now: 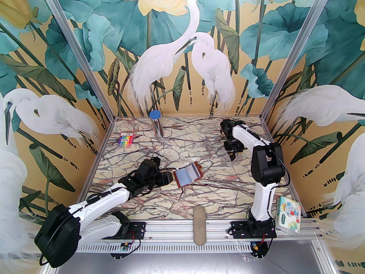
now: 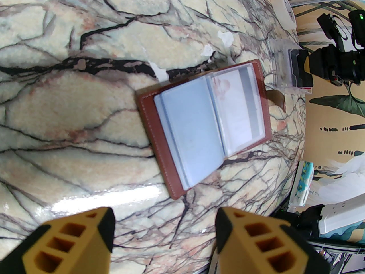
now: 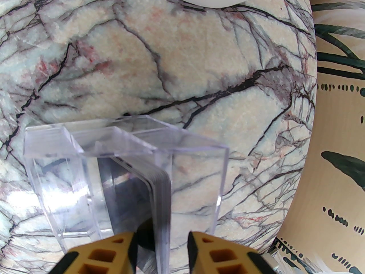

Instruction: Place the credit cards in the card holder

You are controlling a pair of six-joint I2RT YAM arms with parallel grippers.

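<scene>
left gripper (image 2: pixel 165 215): spread, empty, near the open card holder (image 2: pixel 199 124) | right gripper (image 3: pixel 161 238): half spread astride credit cards (image 3: pixel 162 187) standing in clear box (image 3: pixel 196 181), gaps both sides

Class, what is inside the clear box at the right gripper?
A stack of credit cards stands on edge inside the clear box; the right gripper covers its lower end, and inner cards' faces are hidden.
</scene>
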